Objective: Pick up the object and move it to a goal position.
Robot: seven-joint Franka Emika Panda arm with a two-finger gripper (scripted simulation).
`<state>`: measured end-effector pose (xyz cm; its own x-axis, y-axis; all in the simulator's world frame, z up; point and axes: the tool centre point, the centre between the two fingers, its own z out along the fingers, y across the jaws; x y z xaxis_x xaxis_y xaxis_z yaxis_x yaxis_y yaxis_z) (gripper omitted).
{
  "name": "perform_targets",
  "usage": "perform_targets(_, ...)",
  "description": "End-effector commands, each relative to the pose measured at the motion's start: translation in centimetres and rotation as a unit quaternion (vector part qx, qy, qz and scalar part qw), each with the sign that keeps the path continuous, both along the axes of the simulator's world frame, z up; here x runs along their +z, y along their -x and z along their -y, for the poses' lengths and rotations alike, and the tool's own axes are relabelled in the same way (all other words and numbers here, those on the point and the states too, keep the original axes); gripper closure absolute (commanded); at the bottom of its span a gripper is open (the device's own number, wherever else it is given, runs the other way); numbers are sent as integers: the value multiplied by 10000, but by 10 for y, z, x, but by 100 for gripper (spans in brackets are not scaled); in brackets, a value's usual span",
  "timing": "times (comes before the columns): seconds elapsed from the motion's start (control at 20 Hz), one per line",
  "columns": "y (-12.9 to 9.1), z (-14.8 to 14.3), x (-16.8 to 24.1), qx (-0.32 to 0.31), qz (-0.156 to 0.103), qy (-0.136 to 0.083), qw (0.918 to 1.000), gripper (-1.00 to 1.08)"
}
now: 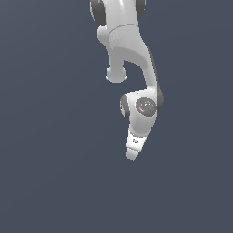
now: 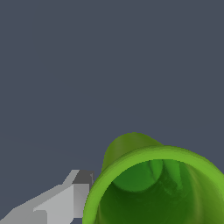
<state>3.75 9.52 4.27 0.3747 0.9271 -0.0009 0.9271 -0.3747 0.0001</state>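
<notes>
Right now the green cup point(image 2: 151, 188) fills the low corner of the wrist view, very close to the camera. Its open top faces the camera & you can see down inside to the darker bottom. One grey finger point(image 2: 65, 199) of the gripper sits right beside the cup's rim, maybe touching it, can't tell for sure. The other finger is out of the pic. So I can't say if the gripper is open or holding the cup.

In the exterior view the white arm point(image 1: 132, 59) hangs down over the plain dark surface point(image 1: 45, 182), w/ the gripper point(image 1: 132, 154) at its low end. The cup doesn't show there at all; prob hidden behind the arm. No goal mark shows either.

About the cup: it looks small, hollow & thin-walled, so likely light. It looks hard & smooth, so it may slip. It looks much wider than the gripper's finger. Best place to hold, I think, is the round side wall, one finger on each side, near the middle, squeezing gently so it doesn't pop out.
</notes>
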Motion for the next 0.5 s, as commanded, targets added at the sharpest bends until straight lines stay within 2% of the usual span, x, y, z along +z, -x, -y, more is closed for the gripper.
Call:
perform_targets(0.0,7,-10,1,9,2,-3,10000,108)
perform_targets(0.45,54,-75,3,9,2,-3,10000,108)
